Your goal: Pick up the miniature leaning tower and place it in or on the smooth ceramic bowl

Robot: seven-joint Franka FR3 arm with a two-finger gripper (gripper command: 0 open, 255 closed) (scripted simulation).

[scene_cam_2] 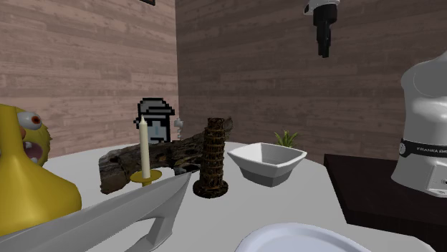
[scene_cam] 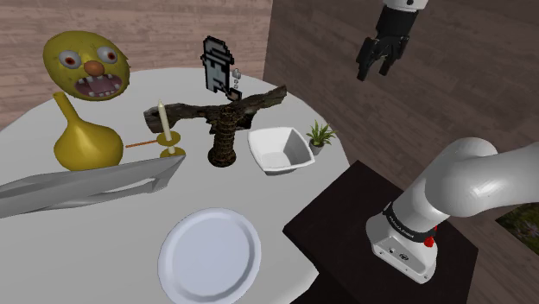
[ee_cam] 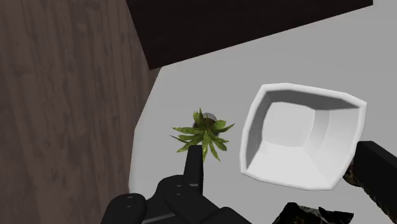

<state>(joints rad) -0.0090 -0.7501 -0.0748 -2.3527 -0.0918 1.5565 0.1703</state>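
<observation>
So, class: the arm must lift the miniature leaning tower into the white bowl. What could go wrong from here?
1. The leaning tower stands right by the driftwood log and the candle, so the open gripper may knock them coming down.
2. It is tall and narrow; an off-centre grasp could topple it.
3. The potted plant beside the bowl might get hit at placement.

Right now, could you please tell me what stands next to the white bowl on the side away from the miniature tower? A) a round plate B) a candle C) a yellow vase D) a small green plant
D: in the shoulder view the small green plant sits just past the white bowl, opposite the miniature tower.
</observation>
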